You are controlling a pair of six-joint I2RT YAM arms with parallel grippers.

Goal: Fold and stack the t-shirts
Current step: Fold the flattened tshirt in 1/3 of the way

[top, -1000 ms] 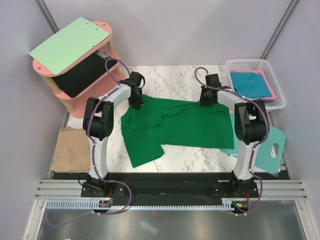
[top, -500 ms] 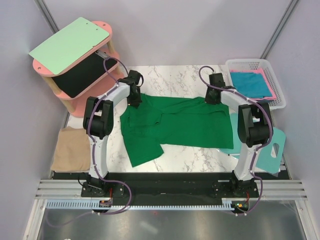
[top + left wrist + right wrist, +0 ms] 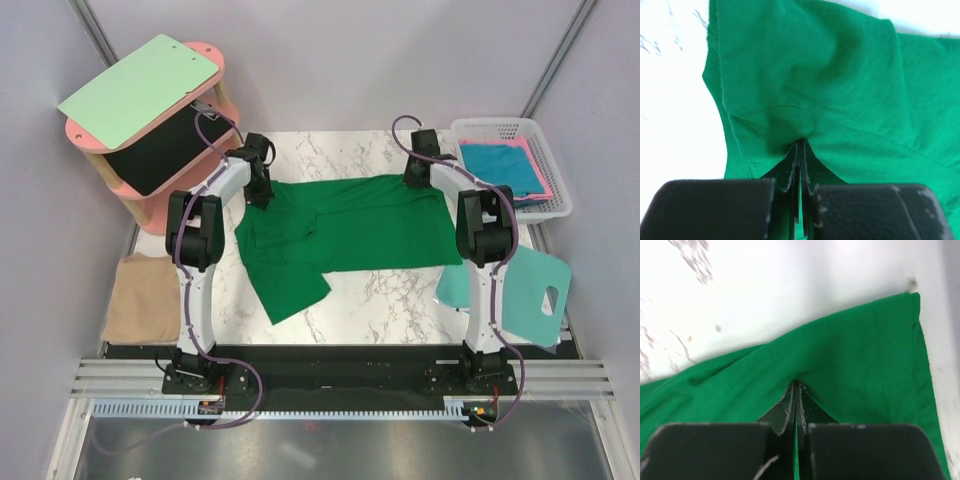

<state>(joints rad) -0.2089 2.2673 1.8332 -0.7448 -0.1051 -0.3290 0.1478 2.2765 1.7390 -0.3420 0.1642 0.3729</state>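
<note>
Dark green t-shirt (image 3: 840, 85) cloth is what both of your grippers are pinching. The left gripper (image 3: 799, 150) has its jaws pressed together on a fold of it, the fabric puckering up into the tips. The right gripper (image 3: 796, 390) is clamped the same way just inside a hemmed edge (the stitching runs along the right of that wrist view).

From above, your two grips sit on the shirt's far edge, the left near its far-left corner and the right near its far-right corner. The dark green t-shirt lies spread sideways across the far half of the table (image 3: 400, 300), with one flap reaching toward the near-left corner.

At the table's near-left corner lies a folded tan-beige t-shirt (image 3: 140, 295). Past the far-right corner a white basket (image 3: 556, 205) holds a teal-blue t-shirt (image 3: 500, 165) on a pink t-shirt (image 3: 541, 187). A mint-teal board (image 3: 530, 295) overhangs the right edge.
</note>
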